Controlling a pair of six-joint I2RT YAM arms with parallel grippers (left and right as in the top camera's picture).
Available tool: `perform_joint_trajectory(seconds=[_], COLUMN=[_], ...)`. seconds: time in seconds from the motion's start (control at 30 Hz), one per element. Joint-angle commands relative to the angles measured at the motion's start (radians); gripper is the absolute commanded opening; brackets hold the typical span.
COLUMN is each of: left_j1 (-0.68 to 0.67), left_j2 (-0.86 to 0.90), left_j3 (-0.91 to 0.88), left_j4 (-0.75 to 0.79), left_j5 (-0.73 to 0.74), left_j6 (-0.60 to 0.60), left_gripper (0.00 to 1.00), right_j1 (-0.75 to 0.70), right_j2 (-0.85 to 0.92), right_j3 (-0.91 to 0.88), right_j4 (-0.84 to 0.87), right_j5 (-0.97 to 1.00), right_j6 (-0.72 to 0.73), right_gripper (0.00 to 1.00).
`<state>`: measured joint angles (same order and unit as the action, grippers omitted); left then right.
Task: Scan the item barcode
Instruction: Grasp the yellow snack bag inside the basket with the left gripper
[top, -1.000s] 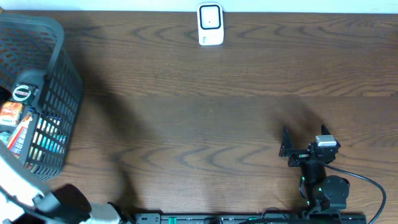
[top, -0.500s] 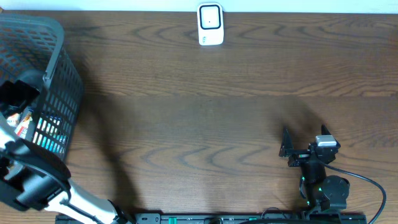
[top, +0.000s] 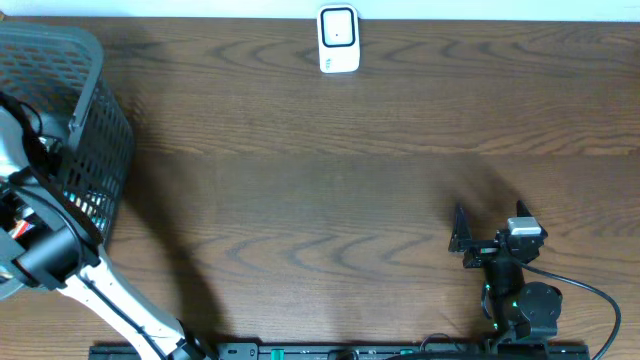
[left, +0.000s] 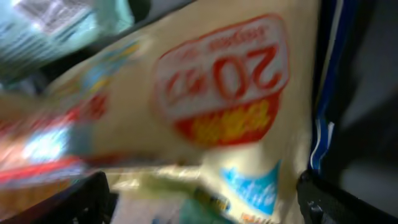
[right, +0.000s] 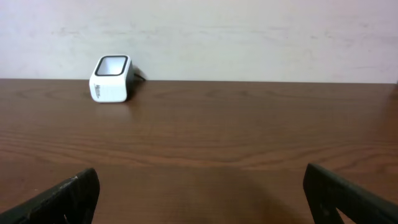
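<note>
You have the cream packet (left: 211, 106) with the red "20" label lying in the basket (top: 100, 130) at far left, close under the left gripper (left: 205, 199), jaws apart, which has swung into the basket over the last second; right gripper (right: 205, 196), jaws apart, and scanner (top: 338, 40) unmoved.

One basket (top: 104, 150), one scanner (top: 338, 40) (perhaps several packets (left: 217, 93))
</note>
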<state>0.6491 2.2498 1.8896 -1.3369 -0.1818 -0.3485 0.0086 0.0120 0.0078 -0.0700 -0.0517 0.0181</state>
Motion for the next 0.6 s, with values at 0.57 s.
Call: perform_joint_trajectory(seconds=[0.57], left_j1=[-0.007], left_j2=[-0.005], left_j3=[0.09], left_j4=[-0.07], left_j5=[-0.1], left_j6=[0.01], left_gripper=[0.98], right_j1=[-0.005], right_j2=[-0.005], right_j3=[-0.002], right_j4=[-0.003], right_j5=[0.0], right_j6=[0.011], right_gripper=[0.99])
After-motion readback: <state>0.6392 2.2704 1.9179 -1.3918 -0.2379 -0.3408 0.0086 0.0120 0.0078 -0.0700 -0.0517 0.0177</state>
